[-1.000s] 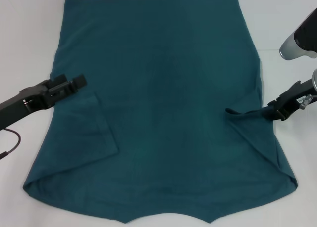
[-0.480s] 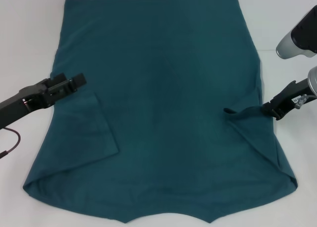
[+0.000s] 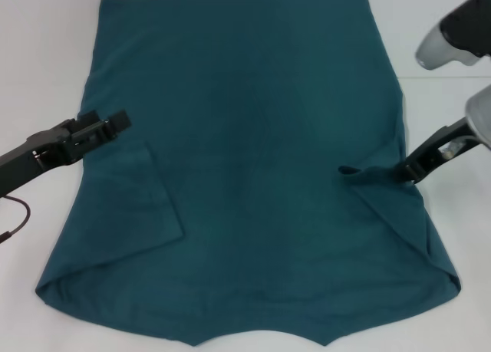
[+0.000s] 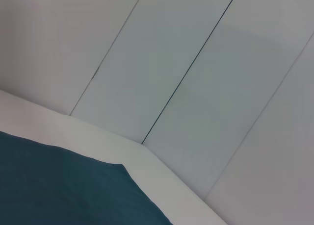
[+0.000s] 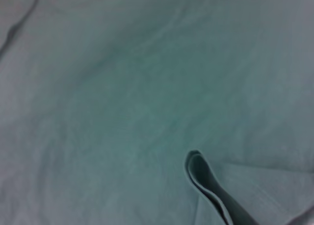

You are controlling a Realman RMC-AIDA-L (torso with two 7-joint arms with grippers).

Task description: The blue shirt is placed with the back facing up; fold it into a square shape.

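I see the white tabletop (image 3: 46,68) with the blue shirt (image 3: 253,152) spread flat over most of it, plain side up, the straight hem at the far edge and the neck end toward me. Both sleeves are folded in over the body: the left one lies flat as a triangular flap at the shirt's left side, the right one is partly lifted off the cloth.

The right pincer (image 3: 406,170) is at the shirt's right edge, pressed together on the folded sleeve fabric and holding it up in a raised ridge that runs inward. In the right wrist view that doubled edge stands up as a loop above the flat cloth (image 5: 122,97).

The left pincer (image 3: 115,123) is over the shirt's left edge, just above the flat sleeve flap, not gripping cloth. It is spread wide open. The left wrist view only gives me the shirt's far corner (image 4: 73,190) on the tabletop and the paneled wall (image 4: 196,78) behind.
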